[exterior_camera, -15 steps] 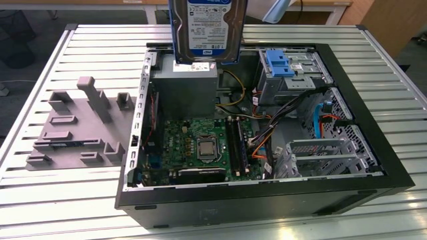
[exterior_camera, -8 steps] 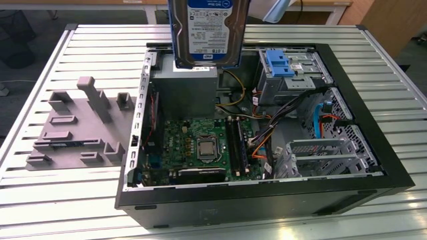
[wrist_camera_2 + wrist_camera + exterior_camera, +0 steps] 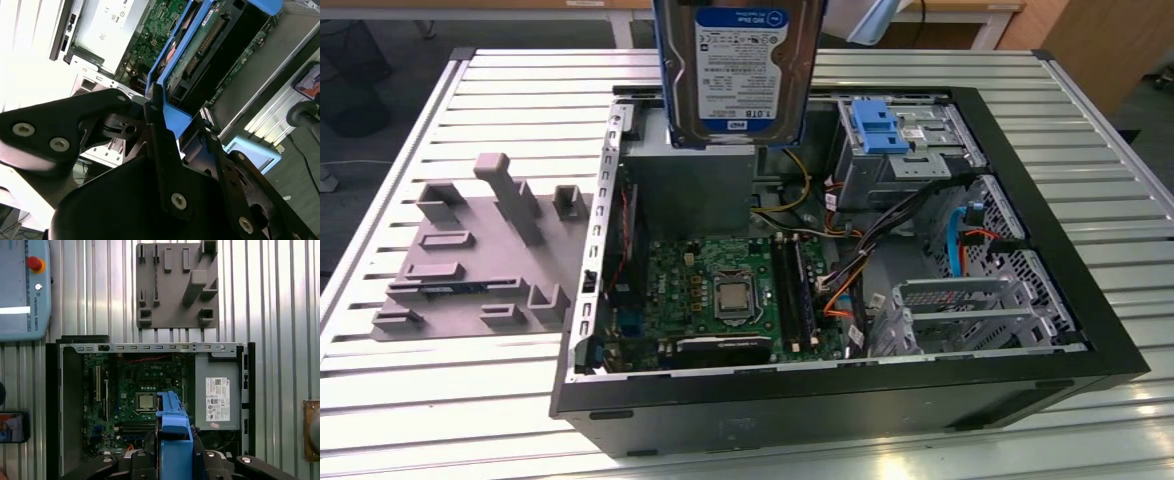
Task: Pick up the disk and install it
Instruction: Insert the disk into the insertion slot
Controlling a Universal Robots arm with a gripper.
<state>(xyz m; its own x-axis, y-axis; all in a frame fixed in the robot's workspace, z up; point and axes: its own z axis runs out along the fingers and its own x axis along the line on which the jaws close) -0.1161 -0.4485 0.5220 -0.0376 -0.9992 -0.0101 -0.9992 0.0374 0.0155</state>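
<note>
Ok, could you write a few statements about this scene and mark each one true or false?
1. The disk hangs above the open case. True.
2. The gripper is open and empty. False: it is shut on the disk's blue carrier.
3. A grey plate lies on the table beside the case. True.
4. The case is closed by a cover. False: it is open, and the motherboard shows.
</note>
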